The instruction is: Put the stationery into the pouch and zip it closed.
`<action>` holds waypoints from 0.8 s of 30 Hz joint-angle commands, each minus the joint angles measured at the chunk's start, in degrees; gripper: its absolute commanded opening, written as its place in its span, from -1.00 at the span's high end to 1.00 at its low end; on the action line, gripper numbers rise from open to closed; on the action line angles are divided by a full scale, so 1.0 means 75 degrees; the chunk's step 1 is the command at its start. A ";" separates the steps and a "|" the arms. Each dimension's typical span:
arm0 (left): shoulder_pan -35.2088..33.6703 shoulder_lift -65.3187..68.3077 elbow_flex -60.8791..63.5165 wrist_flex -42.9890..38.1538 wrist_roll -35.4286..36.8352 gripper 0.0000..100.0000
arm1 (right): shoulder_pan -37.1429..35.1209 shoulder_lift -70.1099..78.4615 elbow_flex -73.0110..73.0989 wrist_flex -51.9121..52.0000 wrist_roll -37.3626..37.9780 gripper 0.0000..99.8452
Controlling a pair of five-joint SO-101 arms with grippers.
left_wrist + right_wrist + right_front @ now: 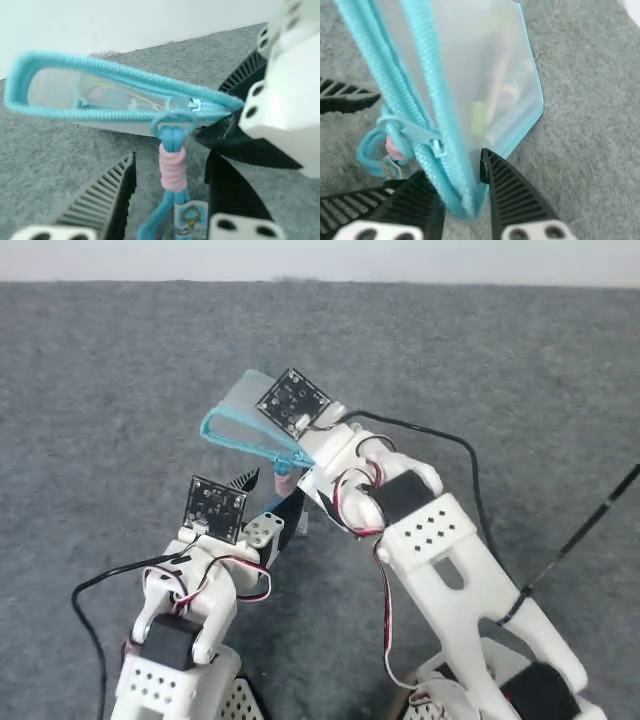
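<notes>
A grey, felt-like tabletop [100, 390] runs back to a pale wall [320, 258], with broad bare room to the left of the arms and beyond them. The pouch [238, 405], translucent with a turquoise zipper [115, 75] along its upper edge, is held up between the two arms near the middle of the tabletop. Whether its lower edge touches the surface cannot be told. The right gripper [454, 166] has its fingers clenched on the end of the pouch where the zipper teeth meet. In the high view that arm's wrist board covers this end of the pouch. The left gripper [172, 159] sits just below the zipper, its fingers released and standing apart on either side of the pull cord [167, 210], with a gap on each side. The zipper's mouth gapes from the far end up to the slider [173, 106], and only the short stretch from the slider to the right gripper is closed. Stationery [492, 100] lies inside the pouch and shows through the wall as blurred pink and green shapes, but its kinds cannot be made out. A pink bead [172, 167] sits on the cord, and the cord's lower end is cut off by the frame edge.
</notes>
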 commanded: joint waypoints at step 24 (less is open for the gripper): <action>-0.1160 -0.0176 -0.0123 -0.0516 -0.0293 0.98 | 0.0850 -0.0404 0.1313 -0.0815 0.0527 0.99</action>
